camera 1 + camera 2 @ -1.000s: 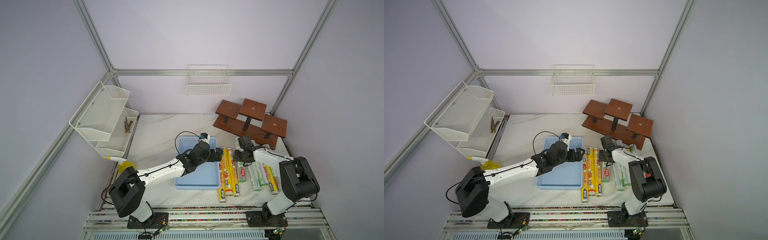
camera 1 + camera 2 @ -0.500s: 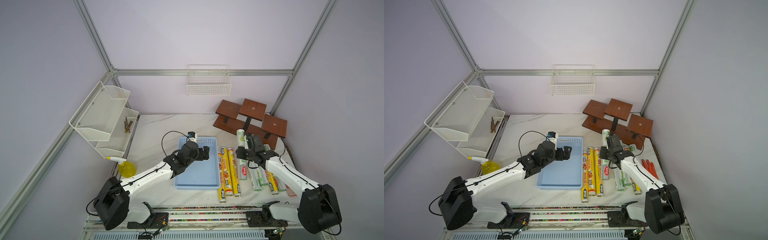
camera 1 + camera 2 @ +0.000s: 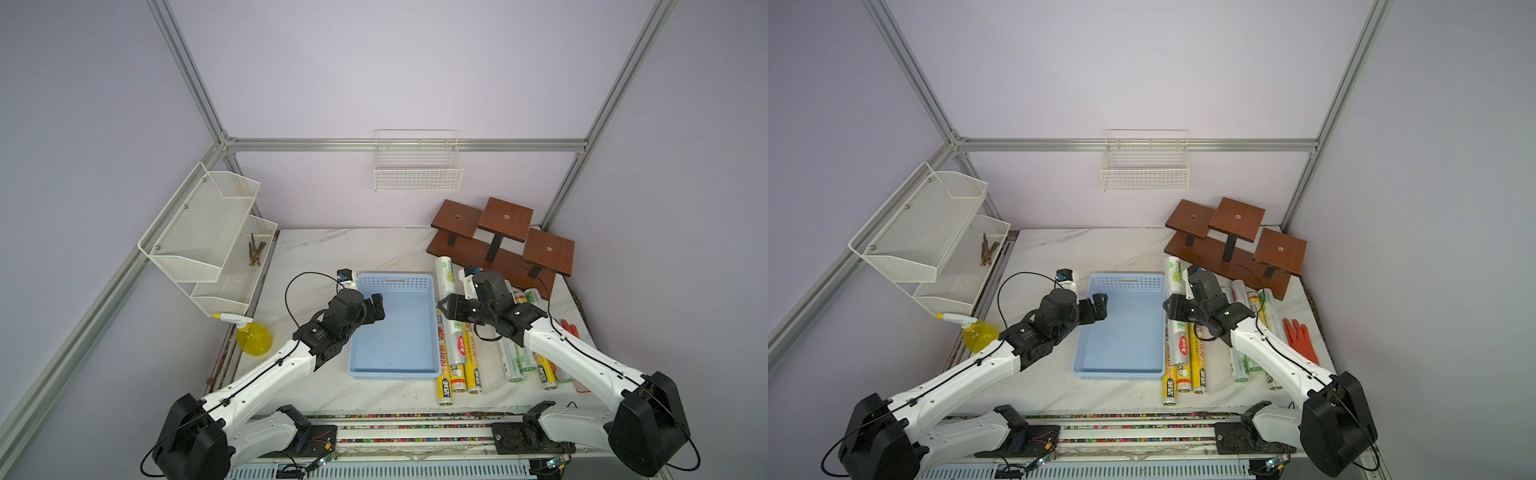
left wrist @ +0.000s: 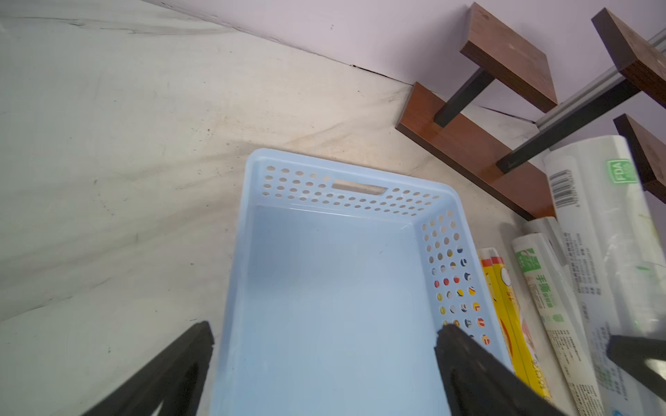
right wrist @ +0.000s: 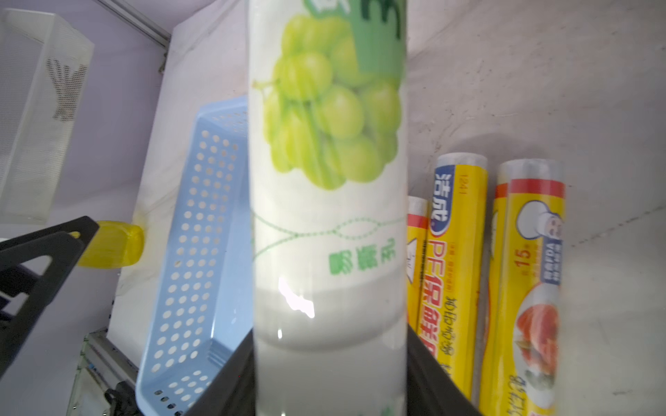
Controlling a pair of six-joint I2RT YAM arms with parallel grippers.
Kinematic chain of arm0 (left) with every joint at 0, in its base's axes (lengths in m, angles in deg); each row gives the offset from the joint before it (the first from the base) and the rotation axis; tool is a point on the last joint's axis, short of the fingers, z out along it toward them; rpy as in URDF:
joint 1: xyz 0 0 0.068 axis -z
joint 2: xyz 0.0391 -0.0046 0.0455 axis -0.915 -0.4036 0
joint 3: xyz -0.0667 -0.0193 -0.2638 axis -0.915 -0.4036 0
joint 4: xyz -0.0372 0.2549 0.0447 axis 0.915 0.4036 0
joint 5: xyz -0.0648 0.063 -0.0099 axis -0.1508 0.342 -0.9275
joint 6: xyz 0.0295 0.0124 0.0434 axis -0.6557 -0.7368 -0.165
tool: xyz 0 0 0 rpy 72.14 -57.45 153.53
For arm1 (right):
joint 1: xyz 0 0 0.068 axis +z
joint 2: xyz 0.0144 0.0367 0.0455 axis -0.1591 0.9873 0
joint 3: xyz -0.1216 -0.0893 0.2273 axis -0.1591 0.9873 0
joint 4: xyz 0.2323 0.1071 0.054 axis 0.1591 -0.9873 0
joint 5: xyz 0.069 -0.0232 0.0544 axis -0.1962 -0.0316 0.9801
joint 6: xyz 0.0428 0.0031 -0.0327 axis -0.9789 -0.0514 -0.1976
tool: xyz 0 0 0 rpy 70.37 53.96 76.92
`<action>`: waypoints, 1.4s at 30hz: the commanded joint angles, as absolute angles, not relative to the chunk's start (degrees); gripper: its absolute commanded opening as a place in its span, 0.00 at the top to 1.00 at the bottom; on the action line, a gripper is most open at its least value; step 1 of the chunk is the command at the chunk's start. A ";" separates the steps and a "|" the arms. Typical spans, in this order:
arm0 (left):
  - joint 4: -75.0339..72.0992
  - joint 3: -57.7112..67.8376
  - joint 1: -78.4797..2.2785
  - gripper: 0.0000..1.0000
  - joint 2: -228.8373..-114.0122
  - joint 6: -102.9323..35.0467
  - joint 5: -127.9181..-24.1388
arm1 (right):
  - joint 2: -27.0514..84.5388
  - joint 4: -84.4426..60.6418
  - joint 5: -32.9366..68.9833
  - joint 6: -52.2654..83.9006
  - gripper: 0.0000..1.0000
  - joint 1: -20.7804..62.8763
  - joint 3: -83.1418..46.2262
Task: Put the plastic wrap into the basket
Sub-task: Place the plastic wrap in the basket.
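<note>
In the right wrist view the grape-printed roll (image 5: 329, 216) runs off both edges, print blurred.

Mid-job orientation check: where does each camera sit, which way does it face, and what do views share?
Top views: high at the front, looking down on the whole table; left gripper and right gripper both show.
Left wrist: on the left arm, facing past its open fingers into the basket, toward the wooden stand.
Right wrist: on the right arm, looking along the grape-print roll clamped between its fingers.
Shared: both wrist views show the basket and yellow rolls.
</note>
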State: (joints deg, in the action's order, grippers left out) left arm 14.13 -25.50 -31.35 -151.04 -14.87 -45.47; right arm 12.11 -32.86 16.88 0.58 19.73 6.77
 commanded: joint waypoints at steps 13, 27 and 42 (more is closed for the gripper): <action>10.61 -35.84 -38.51 0.00 -146.41 -2.75 -59.03 | 22.07 -0.97 17.95 -23.44 0.69 34.15 6.60; 0.09 -44.87 -40.63 0.05 -143.22 5.82 -70.58 | 42.47 6.00 20.01 -29.02 0.69 38.13 -0.26; -1.03 -45.19 -40.62 0.07 -144.53 7.24 -73.77 | 51.52 1.65 16.95 -27.73 0.62 38.34 -7.94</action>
State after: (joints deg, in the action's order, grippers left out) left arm -0.84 -45.47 -40.57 -146.45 6.86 -73.27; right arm 50.60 -0.40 17.25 -28.01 37.83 -6.37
